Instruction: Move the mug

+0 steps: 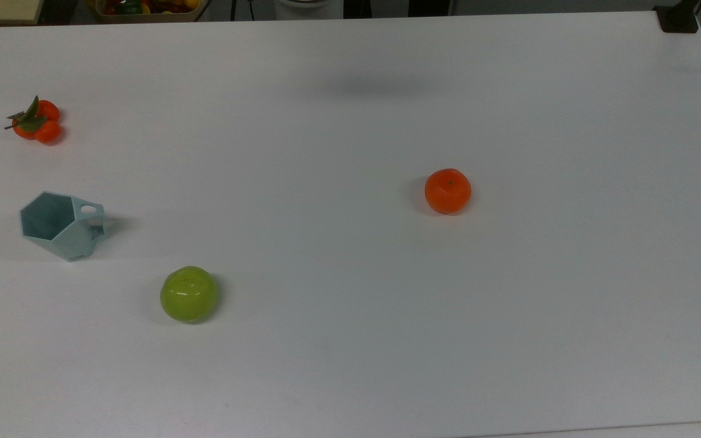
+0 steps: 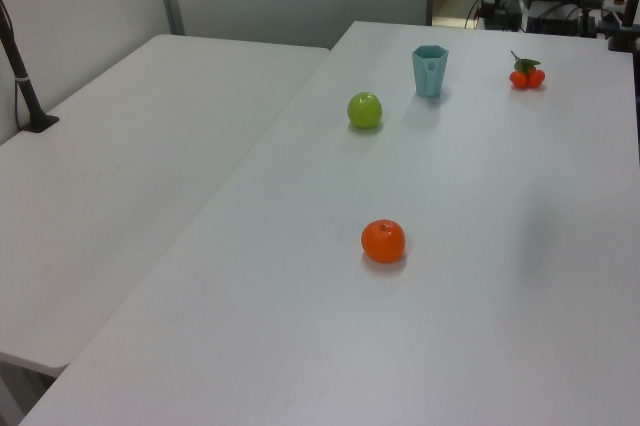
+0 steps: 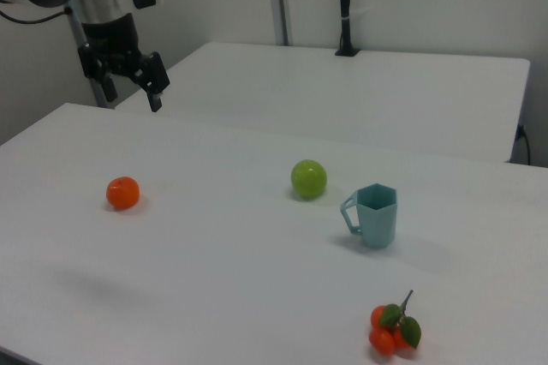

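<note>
The pale blue-green hexagonal mug (image 1: 61,225) stands upright near the top view's left edge, its small handle with a round hole pointing toward the top view's right. It also stands at the far end of the table in the left view, as the mug (image 2: 430,71), and right of centre in the right view, as the mug (image 3: 375,215). My gripper (image 3: 133,93) hangs high above the table at the right view's upper left, far from the mug. Its two black fingers are spread open and hold nothing.
A green apple (image 1: 188,294) lies close to the mug. An orange (image 1: 448,191) sits mid-table. Small tangerines with leaves (image 1: 35,121) lie beyond the mug. A second white table (image 2: 130,146) adjoins, with a black post (image 3: 343,5) on it.
</note>
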You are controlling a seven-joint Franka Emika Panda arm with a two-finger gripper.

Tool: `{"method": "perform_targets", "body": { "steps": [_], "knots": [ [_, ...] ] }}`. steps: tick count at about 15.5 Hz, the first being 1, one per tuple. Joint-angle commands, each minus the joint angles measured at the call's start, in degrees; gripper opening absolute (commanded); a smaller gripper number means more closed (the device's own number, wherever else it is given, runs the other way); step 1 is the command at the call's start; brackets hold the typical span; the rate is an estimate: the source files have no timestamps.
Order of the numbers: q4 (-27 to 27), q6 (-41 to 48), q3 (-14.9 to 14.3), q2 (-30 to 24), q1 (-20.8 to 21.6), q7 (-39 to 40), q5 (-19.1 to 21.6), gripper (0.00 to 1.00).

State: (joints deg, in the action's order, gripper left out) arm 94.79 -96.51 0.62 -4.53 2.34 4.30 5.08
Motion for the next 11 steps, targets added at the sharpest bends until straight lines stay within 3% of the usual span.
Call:
{"method": "perform_targets", "body": {
  "steps": [1,6,9,11],
  "knots": [
    [1.28,-0.97,-0.97,-0.74,0.83,0.18,-1.03,1.0],
    [0.66,-1.14,-1.15,-0.48,0.56,-1.49,-1.03,1.0],
    [-0.91,-1.05,-2.73,1.26,0.12,-2.01,-0.86,1.0],
    [-2.85,-1.49,-3.52,3.2,-0.14,-8.83,-0.86,1.0]
  ]
}}
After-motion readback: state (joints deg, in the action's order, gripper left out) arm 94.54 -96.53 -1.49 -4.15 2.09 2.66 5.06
